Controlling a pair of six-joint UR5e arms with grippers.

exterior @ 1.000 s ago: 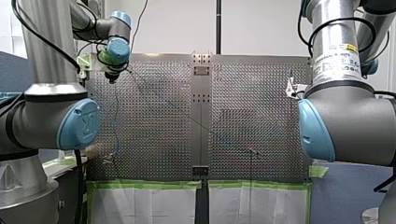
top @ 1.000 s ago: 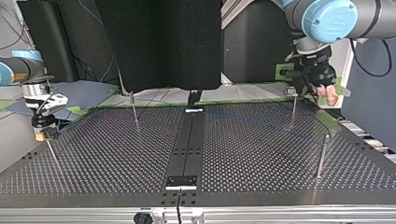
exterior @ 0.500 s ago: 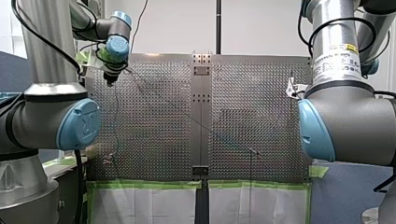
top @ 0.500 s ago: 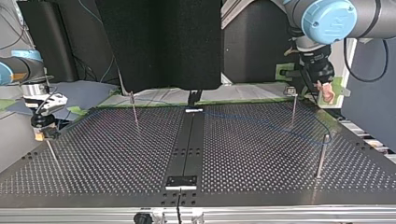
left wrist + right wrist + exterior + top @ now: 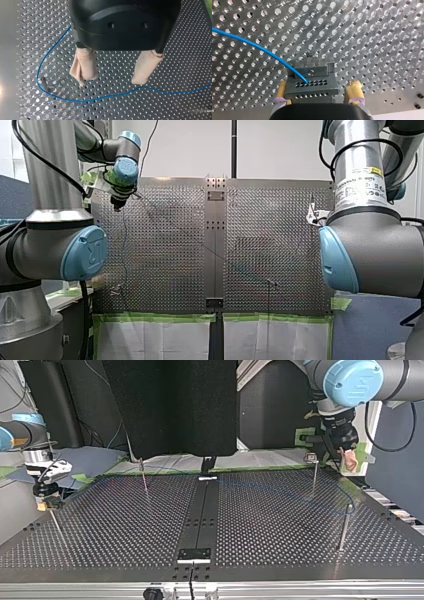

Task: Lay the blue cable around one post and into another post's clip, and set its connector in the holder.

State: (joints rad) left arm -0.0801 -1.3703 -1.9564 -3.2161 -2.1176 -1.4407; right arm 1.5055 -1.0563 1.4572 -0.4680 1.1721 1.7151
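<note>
Around the post (image 5: pixel 43 82) beneath my left gripper (image 5: pixel 109 80), the blue cable (image 5: pixel 100 98) lies looped, running on to the connector (image 5: pixel 310 83) at my right gripper (image 5: pixel 318 91). Left pads (image 5: pixel 83 63) spread, empty; right grip: cannot tell. I recommend descending squarely, pinching cable only.
</note>
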